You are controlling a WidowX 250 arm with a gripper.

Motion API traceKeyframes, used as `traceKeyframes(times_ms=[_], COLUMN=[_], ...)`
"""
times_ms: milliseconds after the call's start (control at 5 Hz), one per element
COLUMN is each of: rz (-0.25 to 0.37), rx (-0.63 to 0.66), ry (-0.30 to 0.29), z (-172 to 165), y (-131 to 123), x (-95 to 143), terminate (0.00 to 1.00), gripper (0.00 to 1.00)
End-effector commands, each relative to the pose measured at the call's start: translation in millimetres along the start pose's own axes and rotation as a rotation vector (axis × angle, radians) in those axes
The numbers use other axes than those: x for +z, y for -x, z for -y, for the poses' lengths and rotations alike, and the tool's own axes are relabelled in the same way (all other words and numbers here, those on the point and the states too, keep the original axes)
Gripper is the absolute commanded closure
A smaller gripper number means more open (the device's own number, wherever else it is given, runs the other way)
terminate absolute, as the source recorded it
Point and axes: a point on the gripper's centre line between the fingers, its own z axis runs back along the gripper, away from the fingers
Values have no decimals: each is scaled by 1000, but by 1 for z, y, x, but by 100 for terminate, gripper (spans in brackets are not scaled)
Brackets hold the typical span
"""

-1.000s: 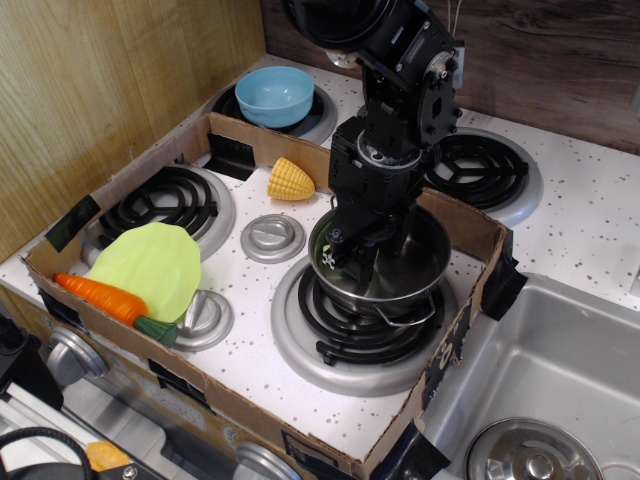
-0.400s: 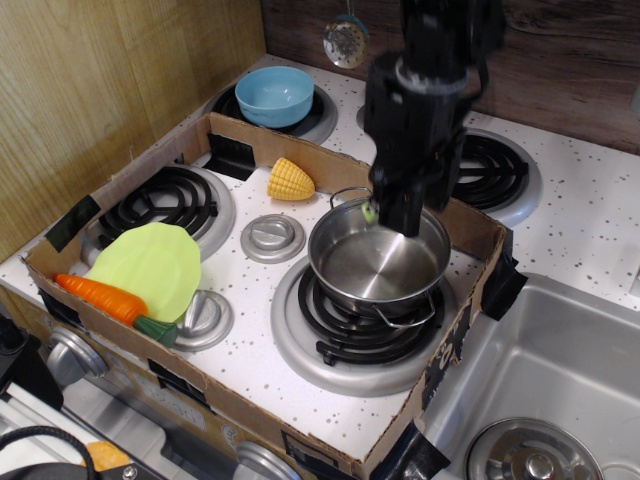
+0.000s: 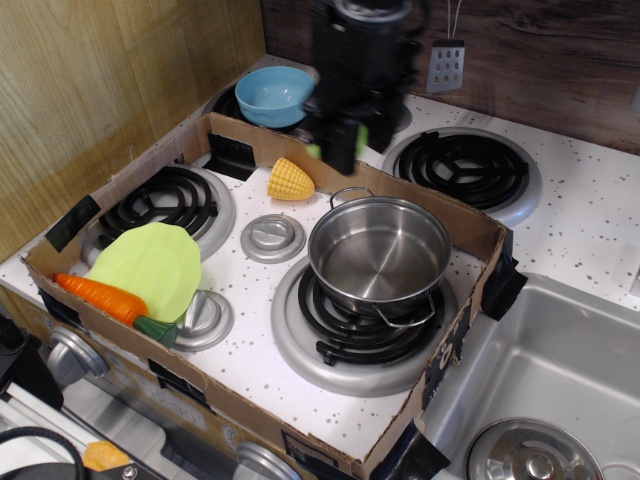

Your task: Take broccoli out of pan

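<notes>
A: Pan status?

B: Empty, sits on the front right burner inside the cardboard tray. Nothing in it.

A: Broccoli?

B: Green bits showing at the gripper, both sides of the fingers. That's the broccoli, held up in the air behind the pan, above the tray's back wall, near the corn. Blurry, mostly hidden by the fingers.

A: Jaws?

B: Clamped on the broccoli, looks like; green pokes out either side, so it's pinched between them.

A: Why that high?

B: My guess: clears the pan rim and the cardboard edge during the carry.

A: Task progress?

B: Out of the pan already. Only a set-down is left, I'd say. Free spots: white top between corn and the knob. The lettuce, carrot and blue bowl are away from it.
</notes>
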Motion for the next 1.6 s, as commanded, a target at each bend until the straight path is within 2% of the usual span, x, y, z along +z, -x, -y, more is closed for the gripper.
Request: traceKeyframes(times_ms=[0,200,400,600,800,1000,1200,1400], rz=[128,109,142,129,89,37,36,68], rx=[-91,-137,-147,-120,-106,-132,-127,-135], ry=[93,106,150,153,145,161,172,149], z=[-6,-16,-31,-47,-58,-59,-61,-62], y=[-72,-100,-118,-126,-127,-124,-119,-117], x=[3,-12,-27,-35,-48,-63,-65,-52], terminate=[0,0,0,0,0,0,0,0], gripper=[100,100,100,100,100,0,0,0])
